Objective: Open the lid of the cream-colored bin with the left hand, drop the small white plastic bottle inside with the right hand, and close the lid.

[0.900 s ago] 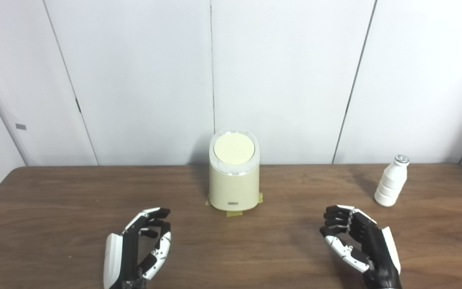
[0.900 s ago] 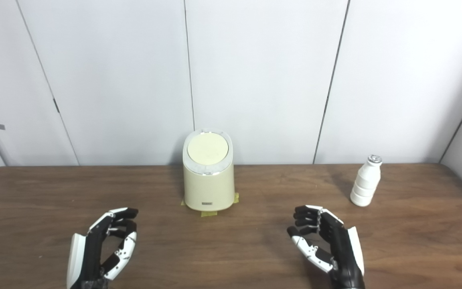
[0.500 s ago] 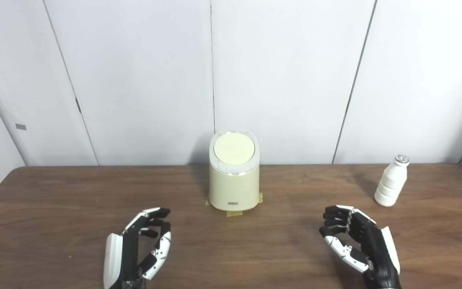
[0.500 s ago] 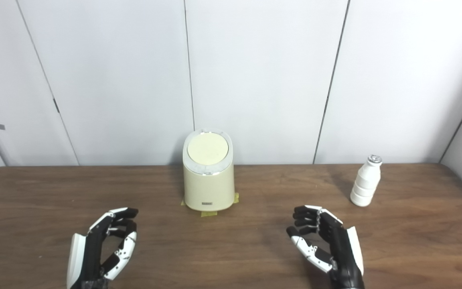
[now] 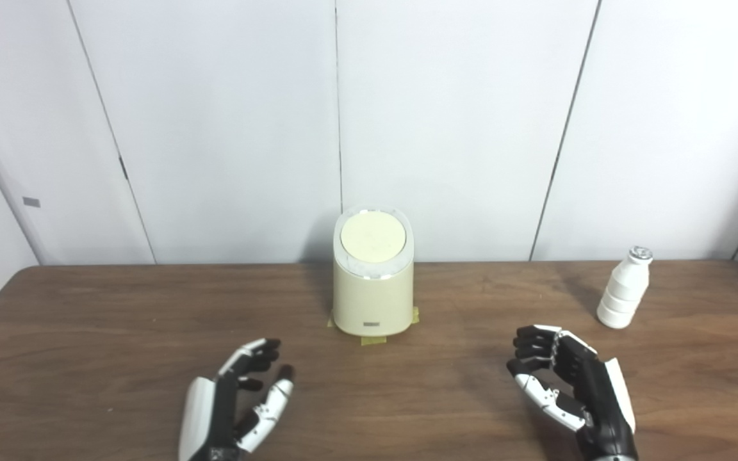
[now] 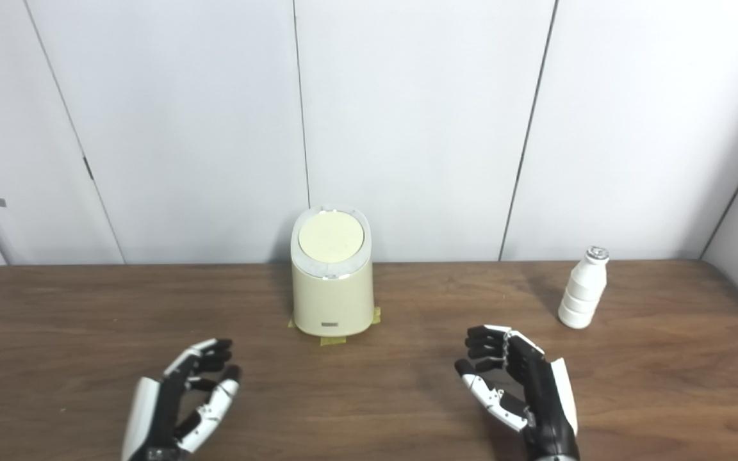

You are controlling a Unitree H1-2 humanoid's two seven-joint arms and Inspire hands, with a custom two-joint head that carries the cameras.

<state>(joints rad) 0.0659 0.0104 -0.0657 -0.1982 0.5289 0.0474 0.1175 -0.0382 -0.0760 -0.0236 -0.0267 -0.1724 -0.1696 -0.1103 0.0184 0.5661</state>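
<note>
The bin (image 5: 373,275) stands at the back middle of the surface (image 5: 87,333), its round lid (image 5: 373,235) shut flat on top. The bottle (image 5: 624,289) stands upright well to the right, near the back edge. My left hand (image 5: 234,403) and right hand (image 5: 571,384) hover low near the front, fingers apart and loosely curled, holding nothing. The bottle looks light, stiff and smooth, easy to tip; I judge a wrap around its ribbed body safest. The lid looks light; I'd take it at its front edge.
</note>
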